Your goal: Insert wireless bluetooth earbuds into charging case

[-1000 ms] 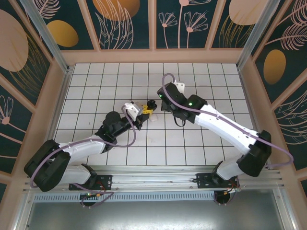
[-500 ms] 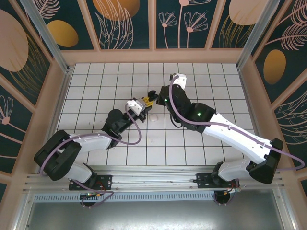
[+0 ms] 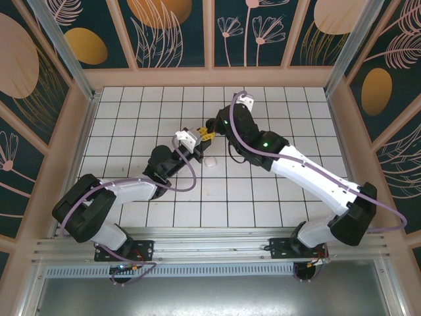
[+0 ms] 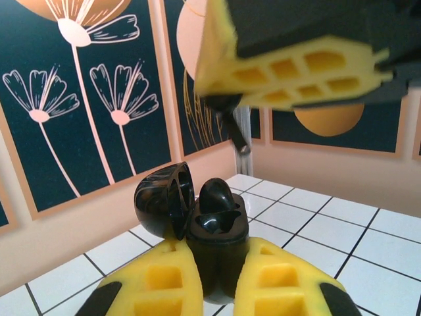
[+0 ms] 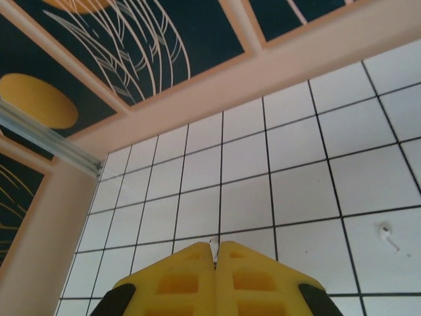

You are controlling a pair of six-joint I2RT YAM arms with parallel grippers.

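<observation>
While case (image 4: 217, 240) stands upright, lid (image 4: 162, 201) hinged left.

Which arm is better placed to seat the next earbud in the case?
Right. The left gripper is clamped on the open black case, while the right gripper hangs shut directly above it, apparently pinching a dark earbud.

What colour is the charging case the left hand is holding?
The charging case is glossy black, clearest in the left wrist view.

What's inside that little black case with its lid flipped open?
What looks like a black earbud pokes up from the case; deeper inside is hidden by its rim.
</observation>
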